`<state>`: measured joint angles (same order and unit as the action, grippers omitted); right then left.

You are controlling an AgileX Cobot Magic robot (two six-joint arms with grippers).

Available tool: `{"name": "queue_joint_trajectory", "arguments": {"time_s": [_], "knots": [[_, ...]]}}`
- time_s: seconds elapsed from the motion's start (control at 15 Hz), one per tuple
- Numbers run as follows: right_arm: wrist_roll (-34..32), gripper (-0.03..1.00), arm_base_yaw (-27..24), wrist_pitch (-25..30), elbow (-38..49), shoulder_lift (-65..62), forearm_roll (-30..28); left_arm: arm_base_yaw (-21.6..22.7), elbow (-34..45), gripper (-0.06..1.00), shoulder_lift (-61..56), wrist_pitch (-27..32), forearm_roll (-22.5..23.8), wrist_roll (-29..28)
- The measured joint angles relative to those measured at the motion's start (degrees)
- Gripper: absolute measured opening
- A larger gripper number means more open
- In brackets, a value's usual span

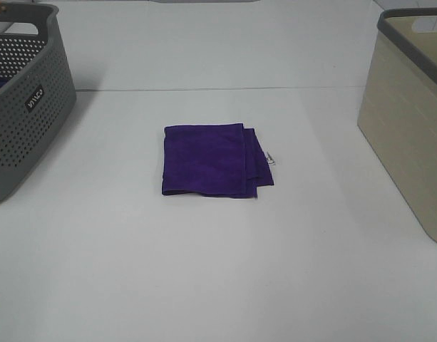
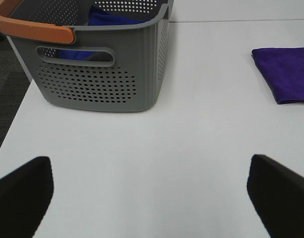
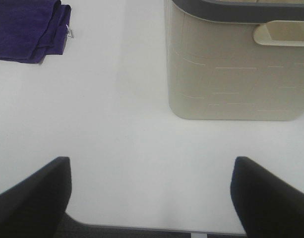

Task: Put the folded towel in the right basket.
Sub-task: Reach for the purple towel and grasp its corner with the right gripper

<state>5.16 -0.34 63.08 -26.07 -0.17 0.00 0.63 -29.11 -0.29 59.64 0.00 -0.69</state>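
Note:
A folded purple towel [image 1: 212, 160] lies flat in the middle of the white table; it also shows in the left wrist view [image 2: 285, 72] and the right wrist view [image 3: 30, 29]. The beige right basket [image 1: 410, 128] stands at the right edge and shows in the right wrist view [image 3: 236, 64]. Neither arm shows in the exterior high view. My left gripper [image 2: 152, 198] is open and empty above the table near the front left. My right gripper [image 3: 152, 198] is open and empty over the table's front edge, near the beige basket.
A grey perforated basket [image 1: 22, 100] with an orange handle [image 2: 32, 27] stands at the left and holds a blue cloth [image 2: 109, 20]. The white table [image 1: 218, 271] spreads around the towel.

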Motion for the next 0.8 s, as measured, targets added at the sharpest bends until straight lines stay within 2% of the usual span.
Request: {"name": "queue_joint_trajectory", "arguments": {"time_s": [0.8], "knots": [[0.0,0.85,0.0,0.0,0.0,0.0,0.0,0.0,0.0,0.99,0.0,0.0,0.0,0.0]]}}
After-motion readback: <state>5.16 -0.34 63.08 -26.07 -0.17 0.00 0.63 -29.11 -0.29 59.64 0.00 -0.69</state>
